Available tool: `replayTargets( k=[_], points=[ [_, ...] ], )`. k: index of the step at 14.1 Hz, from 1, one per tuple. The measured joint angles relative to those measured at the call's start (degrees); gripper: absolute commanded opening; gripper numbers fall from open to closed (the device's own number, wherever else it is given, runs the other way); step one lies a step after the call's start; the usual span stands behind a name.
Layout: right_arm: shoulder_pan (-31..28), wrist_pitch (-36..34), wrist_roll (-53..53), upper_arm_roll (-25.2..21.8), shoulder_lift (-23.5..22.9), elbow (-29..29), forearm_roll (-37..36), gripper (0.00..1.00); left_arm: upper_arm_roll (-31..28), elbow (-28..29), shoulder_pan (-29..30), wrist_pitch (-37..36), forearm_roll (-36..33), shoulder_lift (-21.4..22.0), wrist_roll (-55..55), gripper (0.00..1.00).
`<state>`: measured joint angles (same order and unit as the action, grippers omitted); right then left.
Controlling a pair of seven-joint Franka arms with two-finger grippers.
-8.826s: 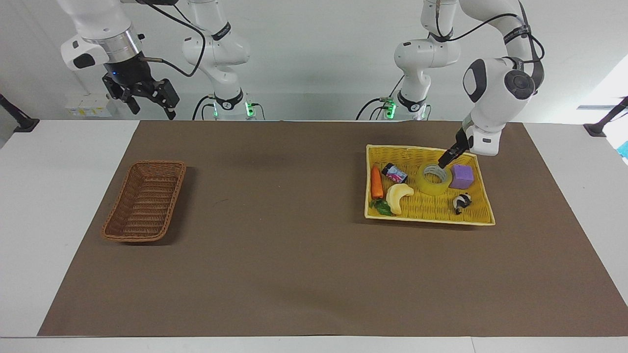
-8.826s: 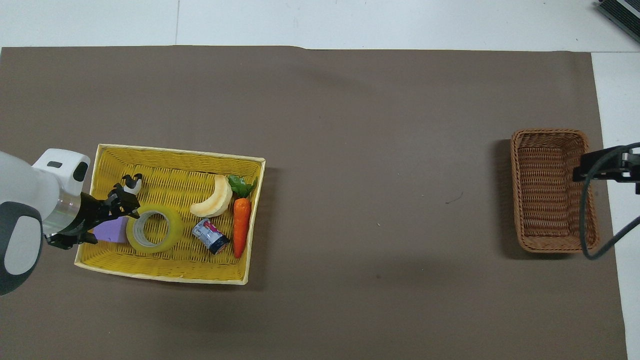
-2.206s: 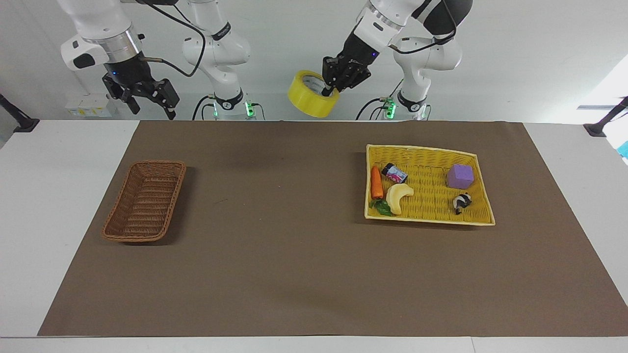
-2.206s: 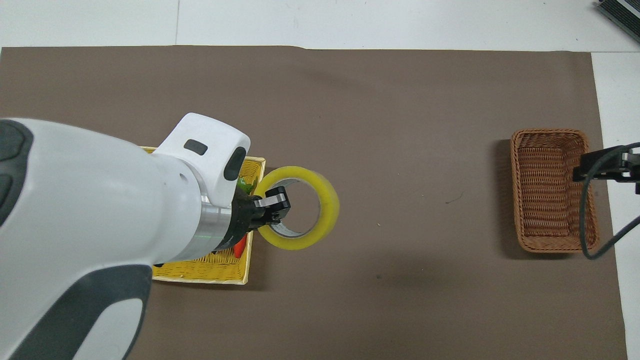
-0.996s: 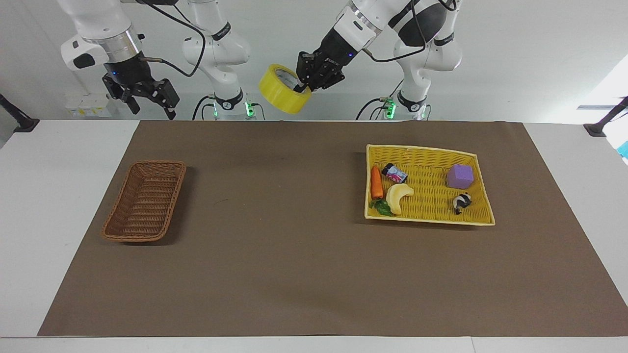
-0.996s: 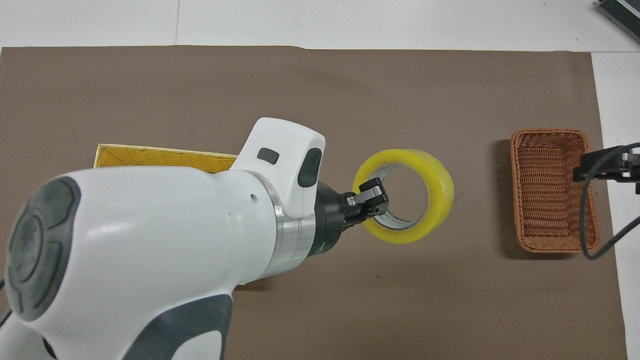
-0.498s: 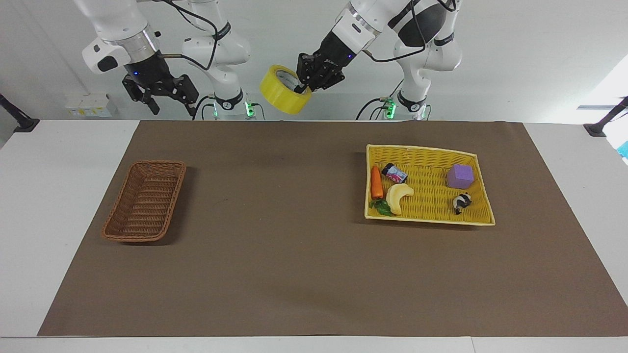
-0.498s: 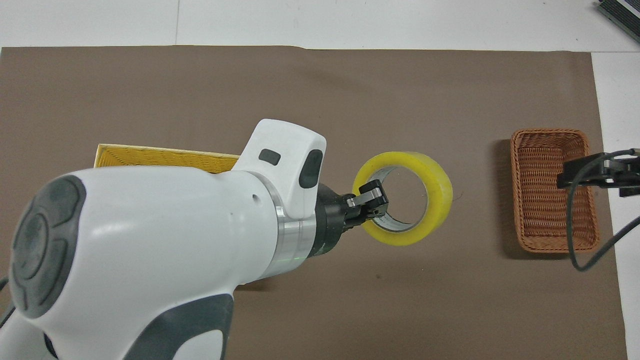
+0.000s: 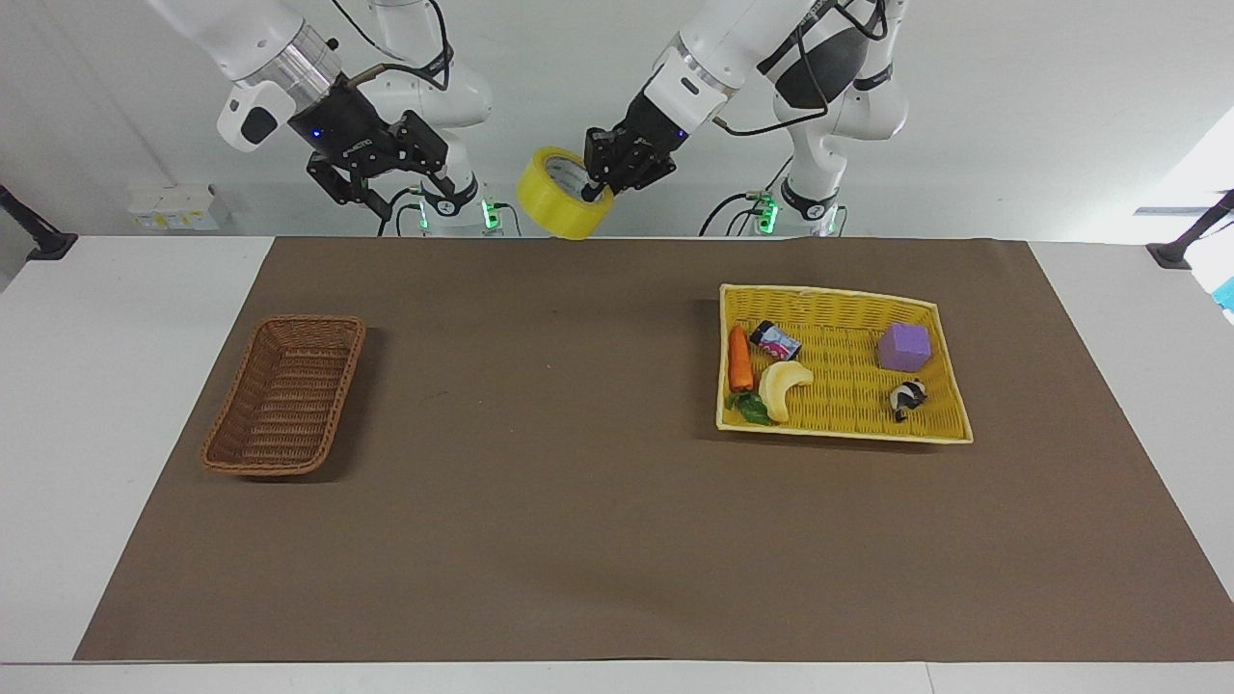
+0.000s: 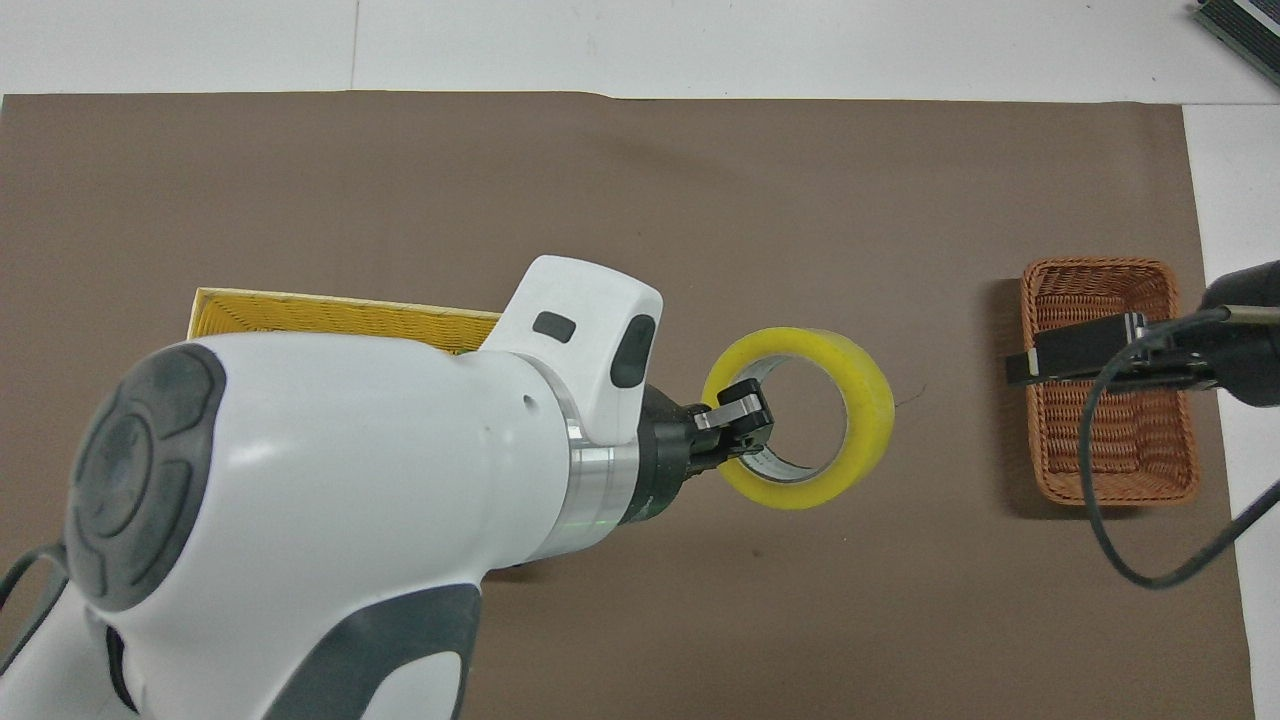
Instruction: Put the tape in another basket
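The left gripper (image 9: 600,190) is clenched on the wall of the tape (image 9: 562,193), one finger inside the white core and the other on the yellow outside, and it holds the roll up in the air, tilted so that its hole faces partly upward. In the overhead view the tape (image 10: 798,417) hangs over the bare brown mat (image 9: 540,501), between the yellow tray (image 9: 940,424) and the basket (image 9: 286,393), clear of both and somewhat closer to the basket. The left arm comes in from its own end of the table, and its white wrist covers much of the yellow tray (image 10: 330,312) in the overhead view. The right gripper (image 9: 378,185) stands released with its fingers spread and nothing between them; it too is raised, and in the overhead view the right gripper (image 10: 1075,350) lies over the basket (image 10: 1110,470), at the rim toward the tray. The basket rests on the mat toward the right arm's end of the table, well apart from the tray, and has nothing in it. In the tray, going away from the basket, lie a carrot (image 9: 739,359), a small dark can (image 9: 776,340), a banana (image 9: 784,387), a black-and-white figure (image 9: 906,397) and a purple block (image 9: 905,347).
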<state>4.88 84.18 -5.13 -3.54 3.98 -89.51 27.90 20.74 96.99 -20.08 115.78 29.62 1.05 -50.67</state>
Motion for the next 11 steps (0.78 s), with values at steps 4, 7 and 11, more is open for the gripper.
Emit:
replayTargets(
  k=[4, 7, 11],
  points=[
    [2.1, 2.9, 0.0, 0.5, 0.0, -2.0, 5.9, 1.00, 0.0, 0.8, -2.1, 5.0, 0.0, -2.4, 0.2, 0.00],
    [4.6, 5.2, 0.0, 0.7, 0.0, -4.6, 7.5, 1.00, 0.1, 0.8, -4.2, 11.3, 0.0, -5.1, 0.1, 0.00],
    [4.2, 5.2, 5.3, 0.5, 0.5, -6.6, 7.5, 1.00, -0.3, -0.8, -4.4, 12.6, 0.0, -5.6, -0.7, 0.00]
  ],
)
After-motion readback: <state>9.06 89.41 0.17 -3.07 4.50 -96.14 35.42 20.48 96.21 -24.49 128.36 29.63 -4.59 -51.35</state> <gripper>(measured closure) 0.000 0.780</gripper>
